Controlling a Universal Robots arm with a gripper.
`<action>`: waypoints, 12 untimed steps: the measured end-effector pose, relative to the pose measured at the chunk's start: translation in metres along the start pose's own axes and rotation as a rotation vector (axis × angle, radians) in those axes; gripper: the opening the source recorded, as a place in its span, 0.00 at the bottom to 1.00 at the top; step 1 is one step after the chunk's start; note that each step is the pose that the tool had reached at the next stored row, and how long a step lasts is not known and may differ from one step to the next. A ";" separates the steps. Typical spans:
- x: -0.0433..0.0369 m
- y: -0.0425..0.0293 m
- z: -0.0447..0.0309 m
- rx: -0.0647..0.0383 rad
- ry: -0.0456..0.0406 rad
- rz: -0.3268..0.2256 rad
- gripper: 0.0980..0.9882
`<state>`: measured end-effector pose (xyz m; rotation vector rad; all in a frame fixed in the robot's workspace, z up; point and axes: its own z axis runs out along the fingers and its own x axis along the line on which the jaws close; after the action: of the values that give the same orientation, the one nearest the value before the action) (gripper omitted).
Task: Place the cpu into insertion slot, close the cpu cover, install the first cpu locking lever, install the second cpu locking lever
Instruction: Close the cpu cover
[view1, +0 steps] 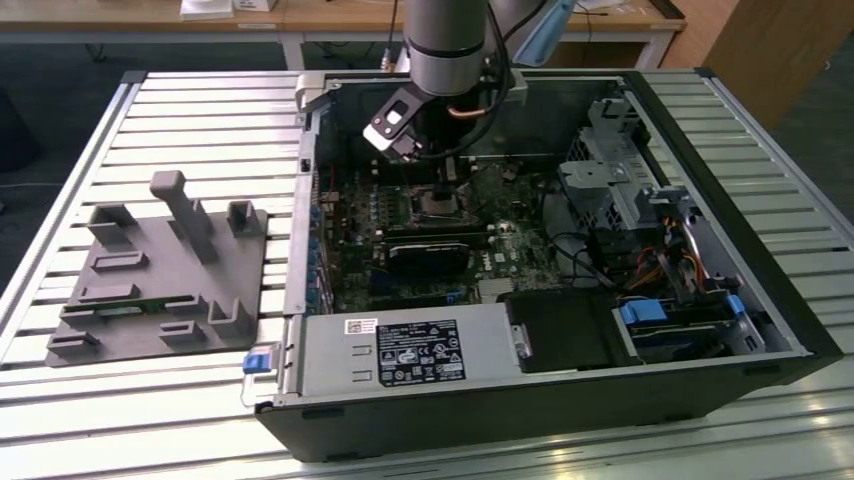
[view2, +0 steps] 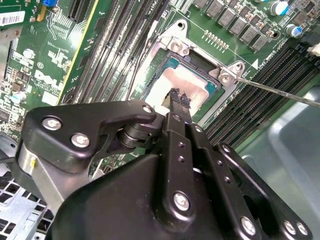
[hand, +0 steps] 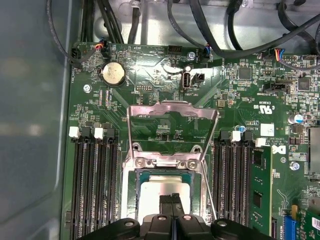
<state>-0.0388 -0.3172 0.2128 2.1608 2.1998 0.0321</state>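
One cpu (hand: 147, 197) sits in the insertion slot (hand: 129, 195), with memory slots (hand: 95, 185) crowding two sides. The single cpu cover (hand: 172, 109) stands swung open at the hinge edge. The fingers (view2: 173, 102), clenched together and empty, are over the chip. One locking lever (view2: 280, 92) juts free.

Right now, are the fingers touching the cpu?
Cannot tell: in the second wrist view the shut fingers sit over the cpu, with neither contact nor gap showing.

Cpu (hand: 150, 195) in insertion slot (hand: 128, 197), between memory slots (hand: 92, 185); cpu cover (hand: 172, 108) beside.
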 end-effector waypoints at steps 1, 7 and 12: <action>0.0000 0.0000 -0.0004 0.000 0.0001 0.000 0.01; -0.0002 0.0004 -0.0074 0.000 0.0002 0.000 0.01; -0.0004 0.0009 -0.0161 0.000 0.0003 0.000 0.01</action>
<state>-0.0388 -0.3171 0.2289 2.1614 2.1994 0.0326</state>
